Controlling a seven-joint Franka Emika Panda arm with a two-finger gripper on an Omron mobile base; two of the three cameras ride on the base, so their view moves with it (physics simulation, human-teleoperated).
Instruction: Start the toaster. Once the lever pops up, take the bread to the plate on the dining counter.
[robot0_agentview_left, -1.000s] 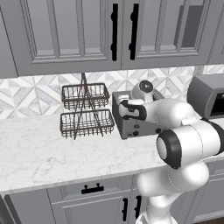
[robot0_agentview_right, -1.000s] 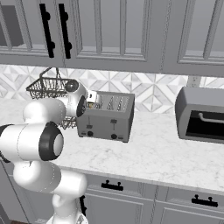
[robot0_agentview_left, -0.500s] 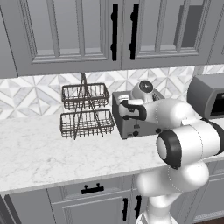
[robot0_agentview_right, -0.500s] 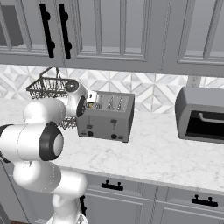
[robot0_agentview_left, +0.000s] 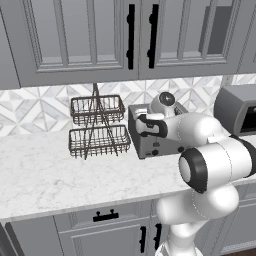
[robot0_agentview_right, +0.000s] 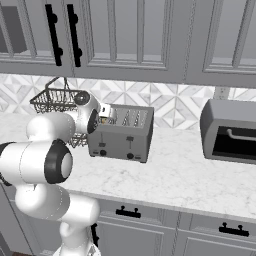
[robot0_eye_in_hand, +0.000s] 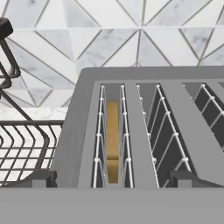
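Two dark fingertips (robot0_eye_in_hand: 39, 178) of the gripper (robot0_eye_in_hand: 111, 180) stand wide apart at the bottom of the hand view, one to either side of the toaster's (robot0_eye_in_hand: 175, 87) left pair of slots, with nothing between them — the pincer is spread and holds nothing. Straight below the hand, the bread (robot0_eye_in_hand: 112, 140) sits deep in the leftmost slot, a tan slice seen edge-on between the thin wire guides, its top well below the slot's rim. The slots to its right show bare wire guides and dark walls. From the left base view the toaster (robot0_agentview_left: 150, 142) stands on the pale marble counter (robot0_agentview_left: 60, 175) against the patterned tile wall, with the hand (robot0_agentview_left: 150, 124) poised over its left end; small dark knobs dot its front face. Just to the left of the toaster is a two-tier dark wire basket (robot0_agentview_left: 97, 127), which also shows at the left edge of the hand view. In the right base view the lever (robot0_agentview_right: 130, 142) shows as a small dark tab on the toaster's front, though whether it is up or down is too small to tell. Farther right along the counter, well apart, sits a larger grey toaster oven (robot0_agentview_right: 232, 132) with a dark glass door — grey cabinets hang above.
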